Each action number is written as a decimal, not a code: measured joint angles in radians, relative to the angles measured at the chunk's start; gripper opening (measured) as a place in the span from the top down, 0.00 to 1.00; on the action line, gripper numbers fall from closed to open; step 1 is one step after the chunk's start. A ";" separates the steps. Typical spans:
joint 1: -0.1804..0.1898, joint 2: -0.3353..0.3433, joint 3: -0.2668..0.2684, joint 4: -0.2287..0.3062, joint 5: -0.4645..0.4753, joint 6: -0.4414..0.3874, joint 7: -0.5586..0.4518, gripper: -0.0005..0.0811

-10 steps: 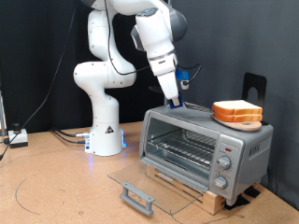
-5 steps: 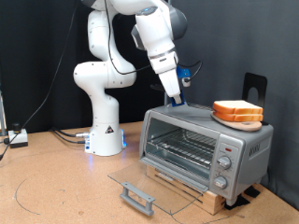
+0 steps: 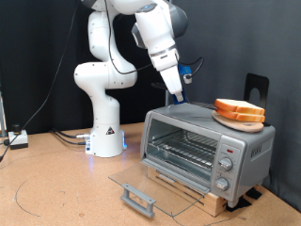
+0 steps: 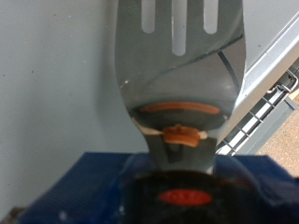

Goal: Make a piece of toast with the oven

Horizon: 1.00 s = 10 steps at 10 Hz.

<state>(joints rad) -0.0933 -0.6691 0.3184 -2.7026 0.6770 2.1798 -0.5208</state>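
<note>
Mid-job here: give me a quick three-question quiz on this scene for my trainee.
1. True or false: the oven has its door shut.
2. Where are the two bread slices? A stacked on the oven's top; B on the wire rack; C on the table.
3. Fill in: the gripper hangs over the oven's top, on the exterior view's ____ of the slices.
Key: 1 false, it lies open; 2 A; 3 left.

Exterior camera: fixed off the arm, above the oven's top, looking down, mid-distance, facing the white jointed robot arm (image 3: 113, 66) and boxy silver toaster oven (image 3: 207, 146) front-on. Wrist camera: on the hand, looking along a shiny slotted metal spatula blade (image 4: 177, 65), very close. Shared: oven top (image 4: 280, 51).
</note>
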 joint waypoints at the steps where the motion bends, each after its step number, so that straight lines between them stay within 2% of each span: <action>1: 0.000 -0.001 0.000 0.000 0.000 0.000 0.000 0.47; 10: 0.000 -0.033 -0.001 0.000 0.000 -0.016 0.002 0.47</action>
<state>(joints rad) -0.0933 -0.7019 0.3178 -2.7025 0.6770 2.1640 -0.5192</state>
